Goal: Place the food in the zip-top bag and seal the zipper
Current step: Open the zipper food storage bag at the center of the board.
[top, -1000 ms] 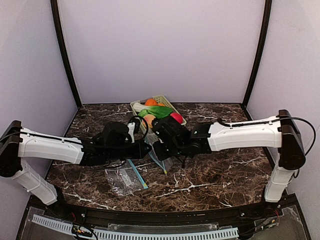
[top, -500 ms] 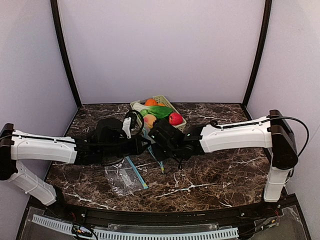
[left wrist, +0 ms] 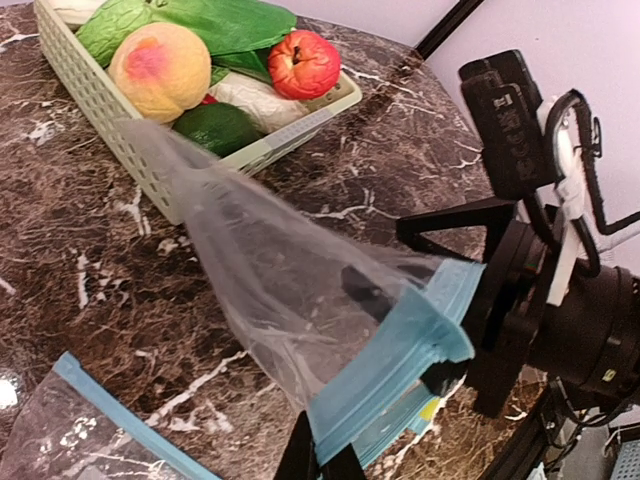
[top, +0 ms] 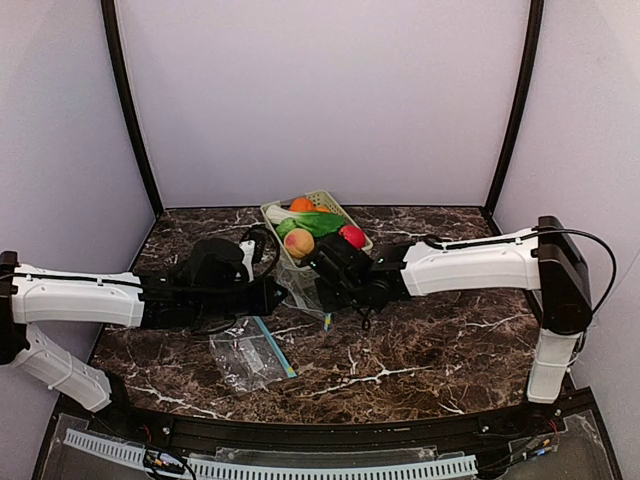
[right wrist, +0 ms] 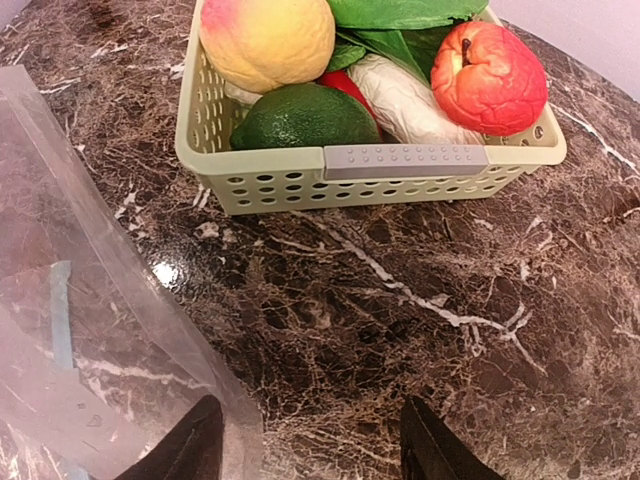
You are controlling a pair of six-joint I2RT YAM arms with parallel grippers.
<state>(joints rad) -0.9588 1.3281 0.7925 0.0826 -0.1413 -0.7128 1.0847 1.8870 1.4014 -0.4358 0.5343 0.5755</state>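
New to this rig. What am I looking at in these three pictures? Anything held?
Two robot arms, each ending in a two-finger gripper, work over a marble table. The wide picture comes from a fixed camera above and behind them; the other two come from cameras on each wrist. The left gripper is shut on the blue zipper edge of a clear zip-top bag, holding it up. The right gripper is open and empty, facing a basket holding a toy peach, red apple and greens. A second bag lies flat on the table.
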